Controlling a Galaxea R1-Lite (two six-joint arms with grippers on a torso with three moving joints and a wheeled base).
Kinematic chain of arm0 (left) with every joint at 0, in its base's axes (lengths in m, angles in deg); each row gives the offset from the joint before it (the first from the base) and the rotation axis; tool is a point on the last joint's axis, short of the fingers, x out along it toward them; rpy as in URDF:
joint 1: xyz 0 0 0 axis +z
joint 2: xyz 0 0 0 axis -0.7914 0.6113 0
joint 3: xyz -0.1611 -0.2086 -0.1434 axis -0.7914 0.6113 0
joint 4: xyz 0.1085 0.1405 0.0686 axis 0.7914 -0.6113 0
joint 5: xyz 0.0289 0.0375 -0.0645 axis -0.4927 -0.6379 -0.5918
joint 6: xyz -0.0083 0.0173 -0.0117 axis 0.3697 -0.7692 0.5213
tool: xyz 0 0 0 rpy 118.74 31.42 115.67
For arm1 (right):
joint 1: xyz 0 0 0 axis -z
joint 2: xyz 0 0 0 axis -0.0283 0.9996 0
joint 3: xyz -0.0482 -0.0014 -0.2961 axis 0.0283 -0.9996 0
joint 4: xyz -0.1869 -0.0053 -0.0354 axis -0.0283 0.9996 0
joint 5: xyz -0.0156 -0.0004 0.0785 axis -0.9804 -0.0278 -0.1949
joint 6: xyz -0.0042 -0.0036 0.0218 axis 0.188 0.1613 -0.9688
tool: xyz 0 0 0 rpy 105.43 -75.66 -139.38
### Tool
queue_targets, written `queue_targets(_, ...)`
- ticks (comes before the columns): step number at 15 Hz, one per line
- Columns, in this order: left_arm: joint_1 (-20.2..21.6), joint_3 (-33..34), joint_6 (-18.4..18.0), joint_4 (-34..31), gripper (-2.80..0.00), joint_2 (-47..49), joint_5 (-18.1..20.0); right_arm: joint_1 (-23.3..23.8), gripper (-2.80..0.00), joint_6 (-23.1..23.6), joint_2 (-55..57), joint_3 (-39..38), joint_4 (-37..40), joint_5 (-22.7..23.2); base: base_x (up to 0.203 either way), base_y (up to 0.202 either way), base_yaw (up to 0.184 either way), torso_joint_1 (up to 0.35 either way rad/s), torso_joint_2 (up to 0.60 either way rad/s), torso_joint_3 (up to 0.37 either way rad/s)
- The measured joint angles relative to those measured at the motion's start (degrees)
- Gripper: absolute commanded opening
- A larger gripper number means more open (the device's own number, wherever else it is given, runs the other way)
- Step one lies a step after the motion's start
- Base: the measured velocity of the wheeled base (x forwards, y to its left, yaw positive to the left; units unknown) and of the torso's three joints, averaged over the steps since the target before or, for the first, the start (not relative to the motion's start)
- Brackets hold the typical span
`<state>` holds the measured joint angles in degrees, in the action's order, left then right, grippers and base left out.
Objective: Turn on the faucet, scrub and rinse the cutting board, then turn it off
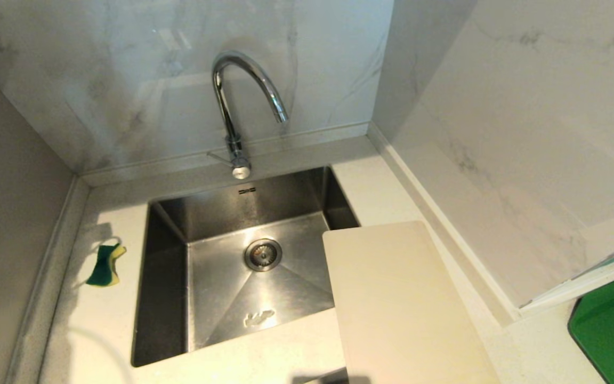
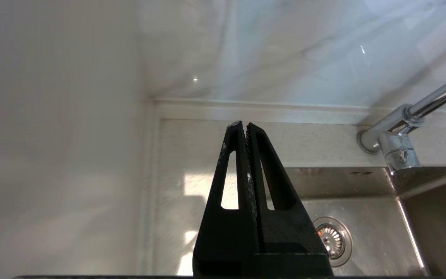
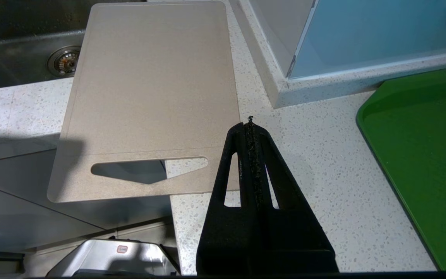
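A small dark mark shows on the sink [image 1: 168,256] rear wall just below the faucet [image 1: 232,106], too small to make out; a small red badge on the metal part in the right wrist view is illegible. The faucet stands at the back rim of the sink, its spout arching over the basin. The cutting board [image 1: 397,304] lies flat on the worktop [image 1: 99,341] at the sink's right, its left far corner overhanging the basin and its slot handle end jutting past the worktop's front edge. The left tool [image 2: 243,124] is clenched on nothing, hanging high to the left of the sink, well apart from the faucet base [image 2: 395,149]. The right tool [image 3: 251,123] is clenched empty too, above the worktop just beside the board's right edge, with a green board [image 3: 424,162] further right. A green and yellow sponge [image 1: 105,265] lies left of the sink.
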<state>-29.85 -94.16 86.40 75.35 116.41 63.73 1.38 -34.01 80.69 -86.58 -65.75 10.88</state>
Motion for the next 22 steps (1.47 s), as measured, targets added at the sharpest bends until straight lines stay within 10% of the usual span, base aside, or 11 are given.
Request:
queue_targets(15, 1.5, 28.0, 0.5, 4.1, -2.8, -18.8, 6.6, 0.0, -2.8, 0.0, 0.0, 0.0, 0.0, 0.0, 0.0, 0.0, 0.0, 0.0, 0.0, 0.0)
queue_targets(22, 1.3, 38.5, -6.4, 7.1, -2.8, -26.4, 7.0, 0.0, -2.8, 0.0, 0.0, 0.0, 0.0, 0.0, 0.0, 0.0, 0.0, 0.0, 0.0, 0.0)
